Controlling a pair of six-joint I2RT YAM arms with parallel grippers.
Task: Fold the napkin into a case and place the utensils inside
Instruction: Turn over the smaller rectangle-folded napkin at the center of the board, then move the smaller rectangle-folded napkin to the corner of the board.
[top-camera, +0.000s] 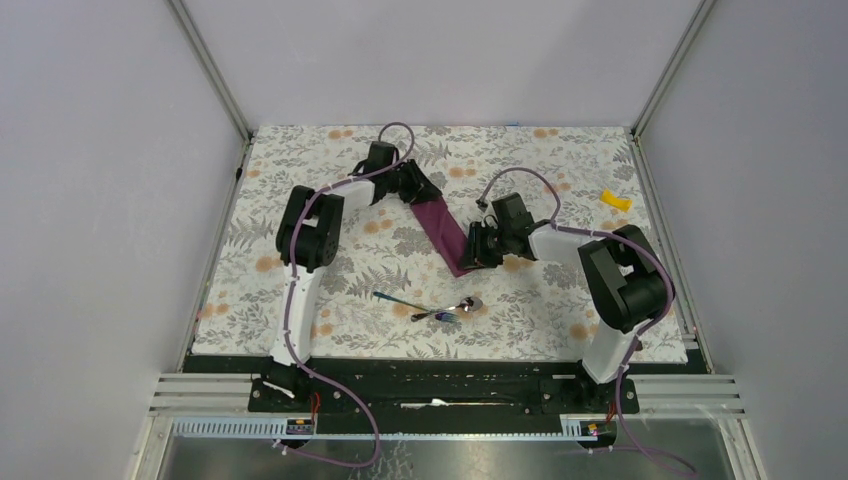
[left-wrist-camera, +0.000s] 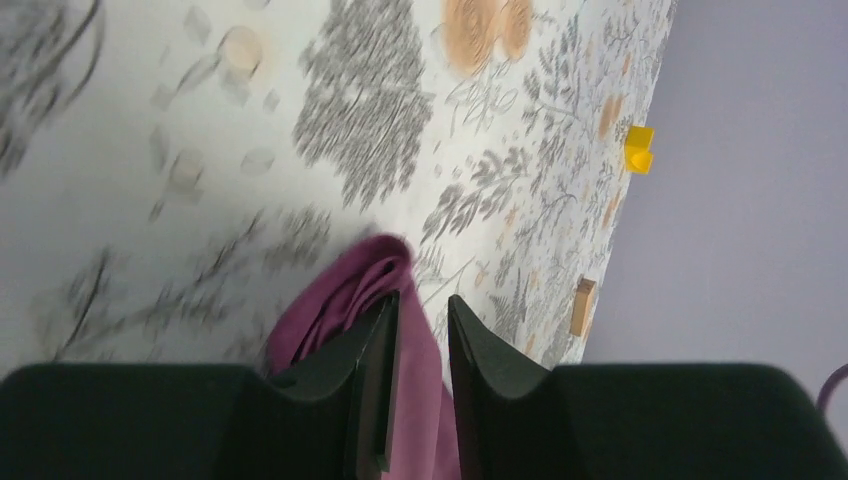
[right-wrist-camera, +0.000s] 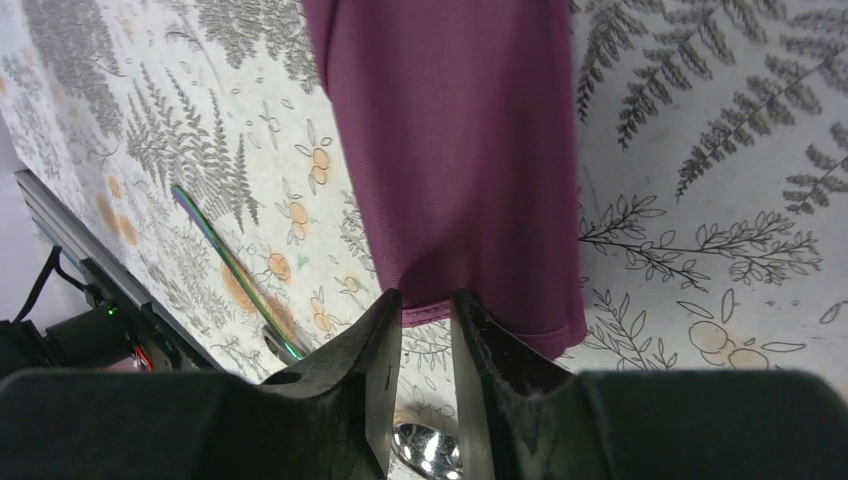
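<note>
- Two grippers sit at opposite ends of the napkin. It lies folded into a narrow dark purple strip near the middle of the tablecloth, running from far left to near right.
- The left gripper is at the far end of the strip. In its wrist view the jaws stand only a narrow way apart. The cloth bunches up beside the left finger and lies beneath the gap between the fingers, not pinched.
- The right gripper is at the near end. In its wrist view the jaws are partly open. The napkin's hem shows just at the fingertips, with bare tablecloth in the gap behind it. I see nothing pinched, and I cannot tell whether the tips touch the cloth.
- The utensils lie on the tablecloth nearer the arms' bases than the napkin, apart from it and outside it.
- The spoon lies with its bowl to the right. The thin rainbow-handled piece slants in from the left, and the two meet around the spoon's handle.
- A small yellow piece rests at the far right edge, well apart from everything else.
- The left wrist view also shows a small brown block near that same edge.
</note>
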